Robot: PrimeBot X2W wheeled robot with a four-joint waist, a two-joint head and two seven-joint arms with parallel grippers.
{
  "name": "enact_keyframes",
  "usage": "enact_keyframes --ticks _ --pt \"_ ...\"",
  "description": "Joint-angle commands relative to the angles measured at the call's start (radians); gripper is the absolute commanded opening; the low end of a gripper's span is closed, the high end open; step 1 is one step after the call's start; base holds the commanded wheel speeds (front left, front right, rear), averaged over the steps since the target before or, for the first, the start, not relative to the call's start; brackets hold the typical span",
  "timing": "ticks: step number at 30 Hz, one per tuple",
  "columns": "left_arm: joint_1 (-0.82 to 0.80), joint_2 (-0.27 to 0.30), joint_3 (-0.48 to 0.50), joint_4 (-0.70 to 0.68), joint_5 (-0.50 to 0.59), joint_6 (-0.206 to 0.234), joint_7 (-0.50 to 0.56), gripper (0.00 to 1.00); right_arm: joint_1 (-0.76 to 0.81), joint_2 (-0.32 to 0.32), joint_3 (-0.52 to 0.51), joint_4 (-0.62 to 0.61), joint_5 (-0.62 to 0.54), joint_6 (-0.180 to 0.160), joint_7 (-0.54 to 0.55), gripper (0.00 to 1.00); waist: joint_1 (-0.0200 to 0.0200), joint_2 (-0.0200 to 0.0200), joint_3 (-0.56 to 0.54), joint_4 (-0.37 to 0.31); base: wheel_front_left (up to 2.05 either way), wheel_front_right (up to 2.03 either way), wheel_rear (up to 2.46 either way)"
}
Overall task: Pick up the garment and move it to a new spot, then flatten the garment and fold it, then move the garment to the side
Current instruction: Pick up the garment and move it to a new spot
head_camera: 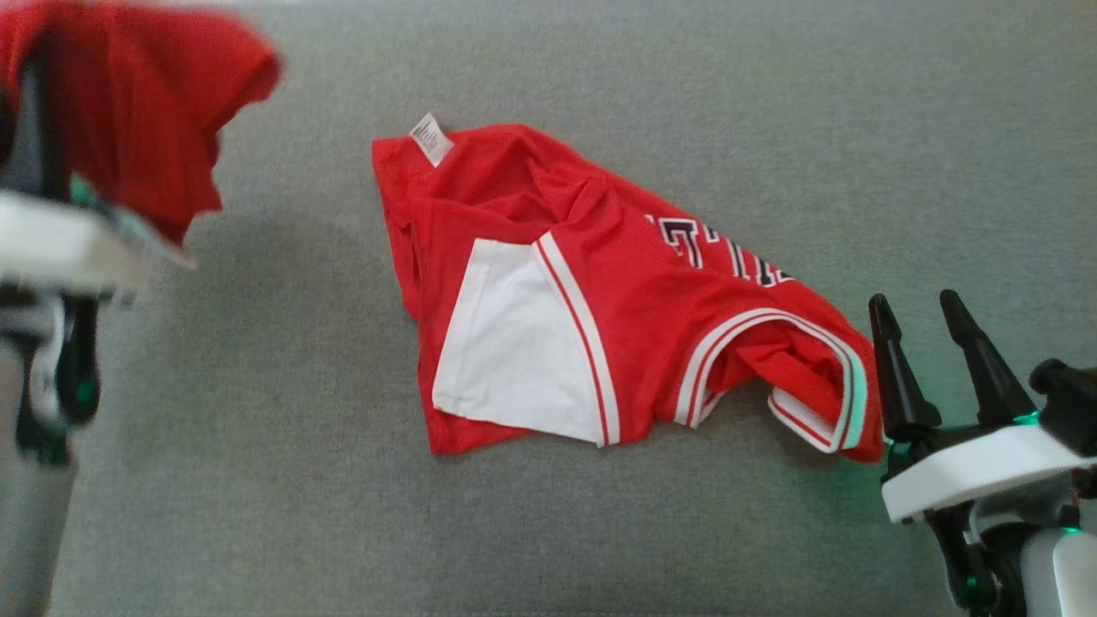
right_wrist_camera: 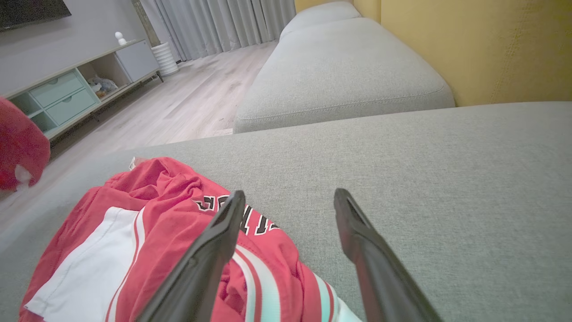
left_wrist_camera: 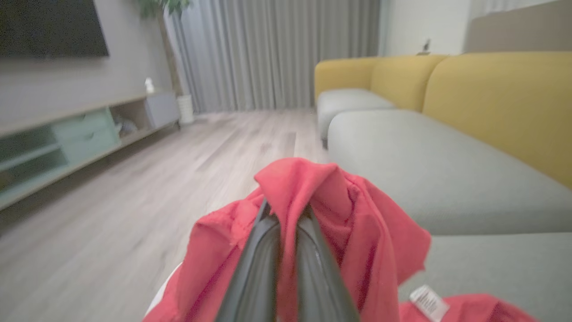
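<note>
Step in hand, as judged: pick-up & carry to a new spot. A red cloth is being held aloft, up & to the L of the jersey. It is sitting apart from the jersey in the head view. Whether the 2 are one outfit can't be told. The jersey is lying crumpled on the grey sofa seat, w/ a white tag at its far-L corner & a white side panel facing up.

To do it well: the cloth is being gripped by a bunched fold, so the rest is hanging loose. Enough height is being called for that no trailing edge is dragged over the jersey or snagged on its tag. A set-down spot is best being picked on bare seat well clear of the jersey, w/ room for spreading flat. Slow travel is advised, as thin knit is prob. slipping easily from narrow fingers.

Claws: the L gripper is being clenched tight on the red cloth, fingers pressed together & fabric draped over the tips. The R gripper is being held released, jaws fully apart, nothing between them. It is hovering just R of the jersey's striped armhole, prob. not touching, tho contact can't be ruled out.
</note>
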Motion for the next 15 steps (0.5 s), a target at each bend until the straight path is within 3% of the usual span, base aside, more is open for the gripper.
enact_keyframes --ticks 1,6,14,15 --pt "0.003 0.046 0.076 0.003 -0.022 0.008 -0.021 0.0 -0.038 -0.013 0.019 -0.042 0.0 -0.001 0.003 1.0 0.0001 0.0 0.019 0.01 0.0 0.0 0.0" --pt "0.132 -0.016 0.17 0.206 -0.139 -0.017 -0.143 0.0 -0.053 -0.031 0.022 -0.051 0.004 -0.001 0.011 1.0 0.0001 0.0 0.05 0.011 0.0 0.0 0.0" --pt "0.185 -0.121 0.166 0.504 -0.193 -0.111 -0.321 0.0 -0.061 -0.047 0.015 -0.058 0.005 -0.001 0.022 1.0 0.0001 0.0 0.052 -0.005 0.0 0.0 0.0" --pt "0.188 -0.133 0.164 0.523 -0.193 -0.117 -0.342 0.84 -0.06 -0.047 0.014 -0.059 0.003 -0.001 0.022 1.0 0.0001 0.0 0.047 -0.008 0.0 0.0 0.0"
